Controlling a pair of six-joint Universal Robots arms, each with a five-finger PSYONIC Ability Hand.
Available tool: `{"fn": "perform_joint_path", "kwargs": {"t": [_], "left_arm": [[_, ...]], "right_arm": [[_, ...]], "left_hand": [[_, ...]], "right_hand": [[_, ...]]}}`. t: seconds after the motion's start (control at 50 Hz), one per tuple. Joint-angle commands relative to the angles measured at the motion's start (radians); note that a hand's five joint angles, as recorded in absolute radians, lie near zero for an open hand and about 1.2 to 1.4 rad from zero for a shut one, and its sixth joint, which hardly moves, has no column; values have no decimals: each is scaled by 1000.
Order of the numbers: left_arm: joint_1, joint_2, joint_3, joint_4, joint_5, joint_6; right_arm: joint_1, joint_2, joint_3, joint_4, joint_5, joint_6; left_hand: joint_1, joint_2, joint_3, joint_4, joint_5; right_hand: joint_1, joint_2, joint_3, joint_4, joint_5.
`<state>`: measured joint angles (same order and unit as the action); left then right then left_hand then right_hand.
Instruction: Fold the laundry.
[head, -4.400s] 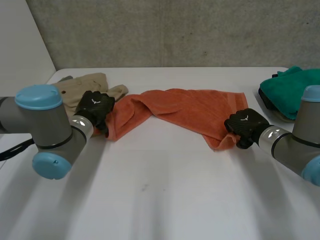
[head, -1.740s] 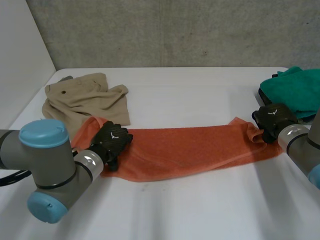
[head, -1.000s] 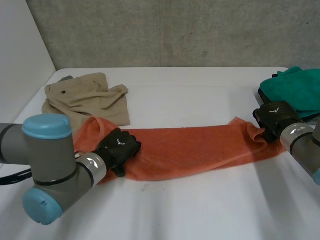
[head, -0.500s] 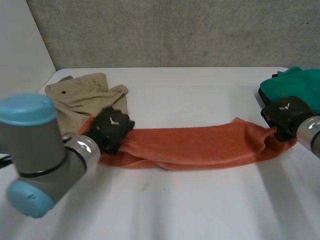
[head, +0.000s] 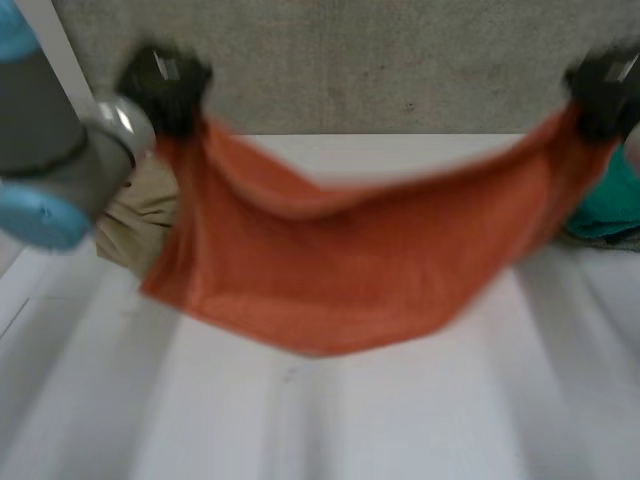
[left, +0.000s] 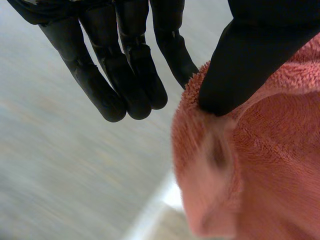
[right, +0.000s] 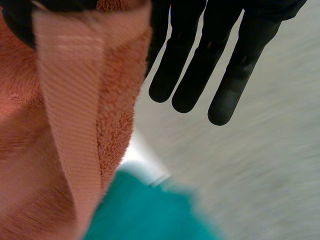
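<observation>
Orange towel (head: 340, 270) sagging in the air above the white table (head: 400, 420). Left hand (head: 163, 85) and right hand (head: 603, 90), both held high, each pinch one top corner under the thumb, with the other fingers straight.

towel (head: 330, 270) above bench (head: 400, 420) middle, between left hand (head: 165, 85) and right hand (head: 605, 85) | shorts (head: 130, 215) at left edge | cloth pile (head: 605, 208) at right edge
</observation>
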<state>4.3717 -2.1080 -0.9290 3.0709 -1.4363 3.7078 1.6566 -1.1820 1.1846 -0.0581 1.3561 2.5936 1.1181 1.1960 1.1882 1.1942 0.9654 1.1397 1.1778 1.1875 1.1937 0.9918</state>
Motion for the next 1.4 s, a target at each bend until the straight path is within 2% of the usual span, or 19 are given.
{"fn": "perform_joint_path", "kwargs": {"t": [0.02, 0.1, 0.22, 0.36, 0.52, 0.6, 0.72, 0.8, 0.9, 0.98, 1.04, 1.16, 1.32, 1.4], "left_arm": [[9, 43, 327, 208, -93, -150], [17, 52, 380, 192, -98, -170], [45, 97, 308, 138, -73, -183], [81, 184, -32, 134, -41, -206], [85, 240, -490, 166, 94, -193], [88, 243, -686, 160, 138, -131], [106, 261, -809, 65, 148, -20], [131, 302, -847, -104, 146, 66], [161, 333, -873, -381, 135, 184], [174, 333, -880, -460, 132, 250], [169, 332, -864, -423, 125, 267], [118, 290, -722, -353, 94, 239], [43, 177, -319, -259, 36, 135], [23, 161, -52, -193, 25, 83]], "right_arm": [[-1, -93, -88, -426, 119, 333], [-1, -102, -112, -460, 109, 373], [-8, -88, -128, -370, 63, 375], [-34, -61, -63, -160, -20, 367], [-87, -47, 171, 44, -155, 287], [-136, -34, 330, 110, -215, 136], [-193, -39, 435, 230, -241, -98], [-233, -71, 444, 401, -227, -260], [-319, -100, 443, 755, -186, -517], [-342, -97, 440, 825, -180, -650], [-330, -90, 431, 798, -175, -635], [-285, -61, 349, 669, -195, -457], [-167, -30, 133, 385, -186, -172], [-124, -50, -12, 151, -108, 50]], "left_hand": [[278, 200, 208, 202, 256], [278, 200, 208, 202, 256], [278, 200, 208, 202, 256], [278, 200, 208, 202, 256], [278, 200, 208, 202, 256], [278, 200, 208, 202, 256], [278, 200, 208, 202, 256], [278, 200, 208, 202, 256], [278, 200, 208, 202, 256], [278, 200, 208, 202, 256], [278, 200, 208, 202, 256], [278, 200, 208, 202, 256], [278, 200, 208, 202, 256], [278, 200, 208, 202, 256]], "right_hand": [[257, 218, 209, 203, 230], [257, 218, 209, 203, 230], [257, 218, 209, 203, 230], [257, 218, 209, 203, 230], [257, 218, 209, 203, 230], [257, 218, 209, 203, 230], [257, 218, 209, 203, 230], [257, 218, 209, 203, 230], [257, 218, 209, 203, 230], [257, 218, 209, 203, 230], [257, 218, 209, 203, 230], [257, 218, 209, 203, 230], [257, 218, 209, 203, 230], [257, 218, 209, 203, 230]]}}
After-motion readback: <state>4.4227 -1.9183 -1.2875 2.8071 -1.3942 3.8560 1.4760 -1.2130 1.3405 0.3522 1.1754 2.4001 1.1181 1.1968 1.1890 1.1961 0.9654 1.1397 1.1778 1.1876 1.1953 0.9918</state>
